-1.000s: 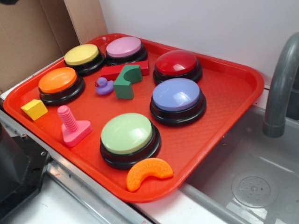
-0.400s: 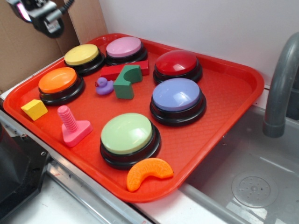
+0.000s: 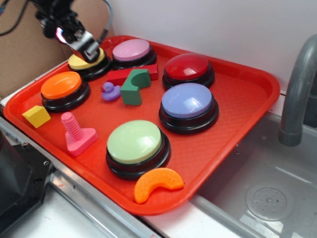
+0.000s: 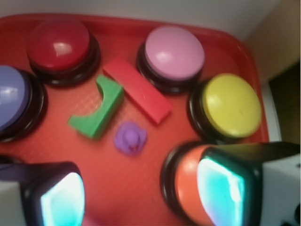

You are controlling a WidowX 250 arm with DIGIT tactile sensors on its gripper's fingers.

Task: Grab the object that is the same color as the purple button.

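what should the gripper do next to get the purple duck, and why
Probably shift toward the front of the tray and descend onto the purple duck. The gripper hangs open above the yellow button, holding nothing. The duck sits beside the green block, near the orange button. In the wrist view the duck lies ahead of the open fingers, not between them.
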